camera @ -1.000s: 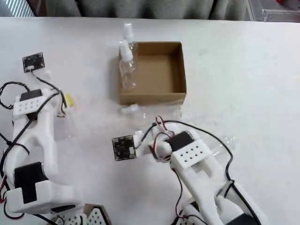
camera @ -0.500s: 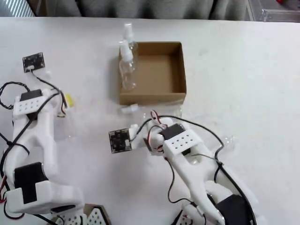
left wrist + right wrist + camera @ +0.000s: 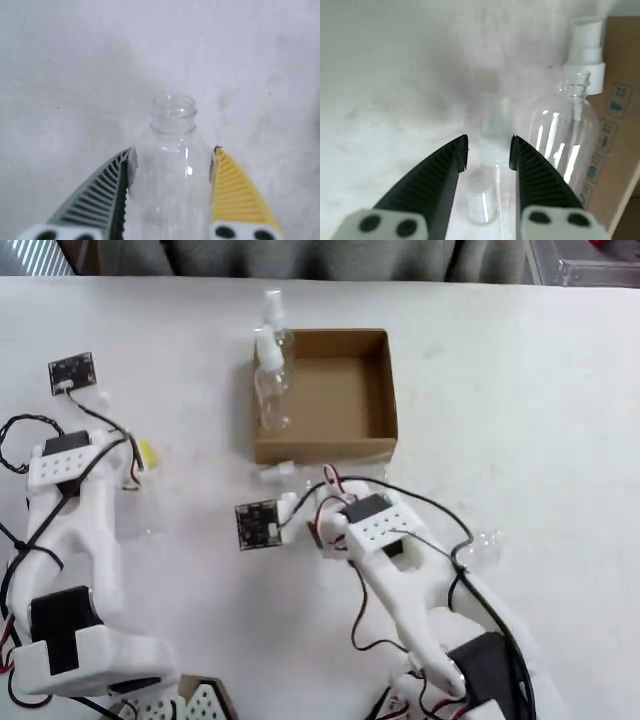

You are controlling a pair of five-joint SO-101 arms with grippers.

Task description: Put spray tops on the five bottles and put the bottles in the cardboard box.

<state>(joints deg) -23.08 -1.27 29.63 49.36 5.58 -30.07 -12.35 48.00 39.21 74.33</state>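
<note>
At the left of the high view, the left gripper (image 3: 173,150) is clenched on a clear bottle (image 3: 172,115). Its grey and yellow jaws press the two sides of the body. The bottle has no top, and its long axis runs straight out between the jaws, with the open neck pointing away from the wrist over the white table (image 3: 520,390). Just left of centre, two capped bottles stand upright at the left wall of the cardboard box (image 3: 325,450), white spray heads up. The front bottle (image 3: 272,390) stands before the rear bottle (image 3: 275,315); whether they stand inside the wall or just outside it cannot be told. The box sits open at upper centre. Below it, the right gripper (image 3: 488,145) is released, its black jaws parted around a loose spray top (image 3: 492,125) that lies on the table lengthwise along the gap. Right of that arm, another bare bottle (image 3: 478,548) lies on its side; its neck end is unclear. Grey cloth folds (image 3: 330,255) run along the top edge.
</note>
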